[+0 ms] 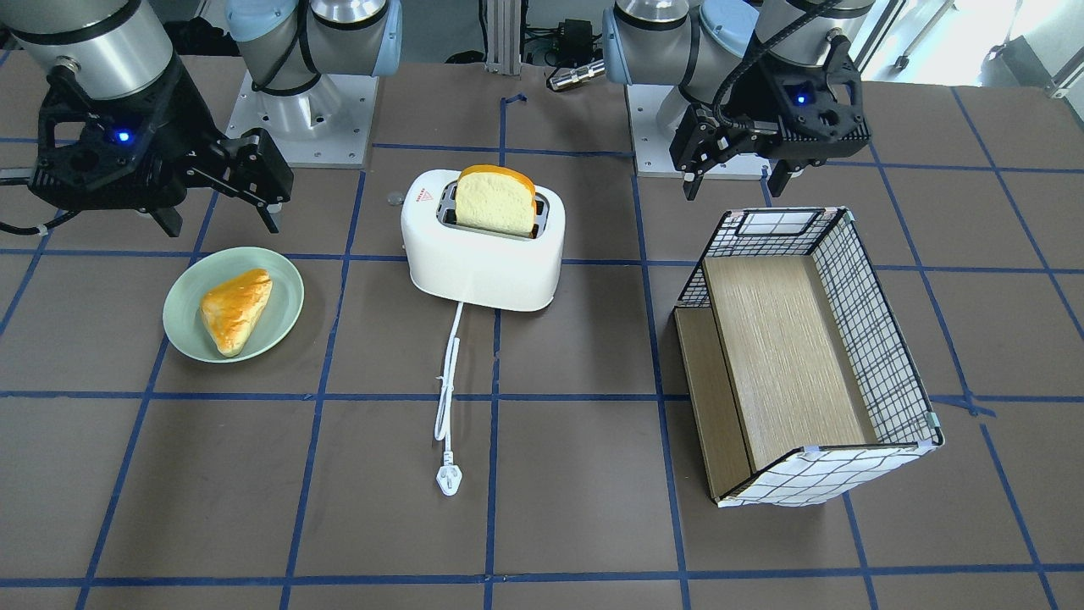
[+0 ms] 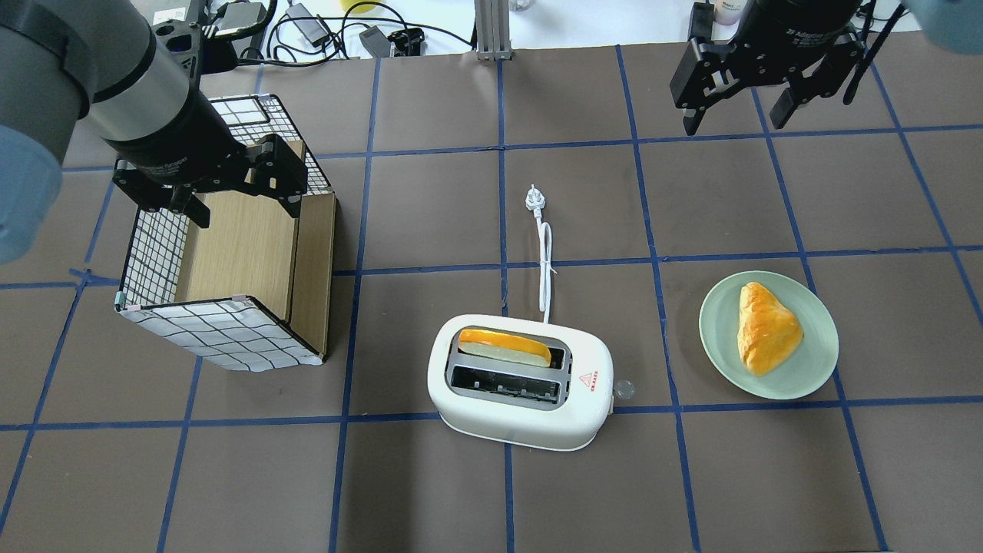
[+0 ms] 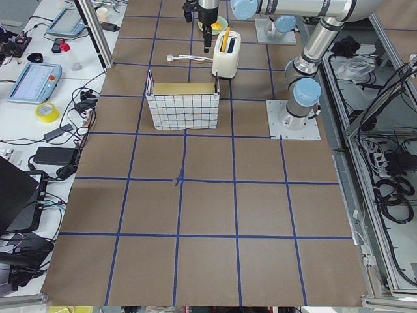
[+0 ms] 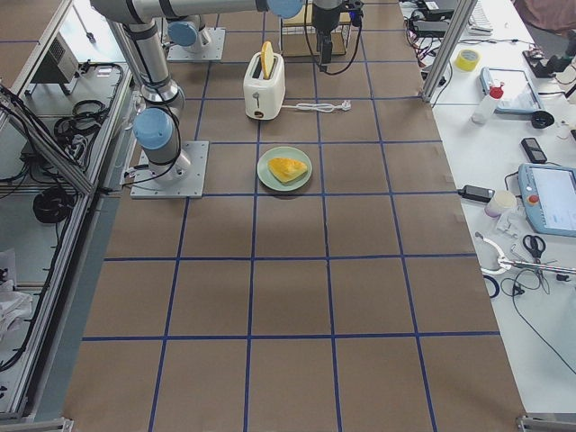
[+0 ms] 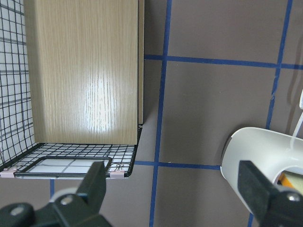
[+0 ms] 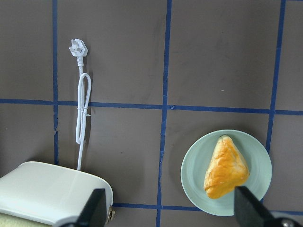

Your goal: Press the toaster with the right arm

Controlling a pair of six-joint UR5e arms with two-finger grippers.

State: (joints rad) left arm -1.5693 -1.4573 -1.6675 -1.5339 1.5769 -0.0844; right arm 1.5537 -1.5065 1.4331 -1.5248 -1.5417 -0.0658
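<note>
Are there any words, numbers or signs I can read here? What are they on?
Red triangle sign on top of the toaster: a warning picture. The tiny red print beside it is too small to read.
White lettering low on the right arm: too blurred to read.
White lettering low on the left arm: too blurred to read.
Nothing else is readable.

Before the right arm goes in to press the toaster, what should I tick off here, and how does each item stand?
1. Right gripper free: ok, jaws apart, nothing between them.
2. Toaster upright: ok.
3. Bread slice not yet down: ok, it stands proud of the slot farther from the robot.
4. Knob reachable: ok, on the toaster's end toward the plate, nothing over it.
5. Left gripper out of the way: ok, open over the grid box.
</note>
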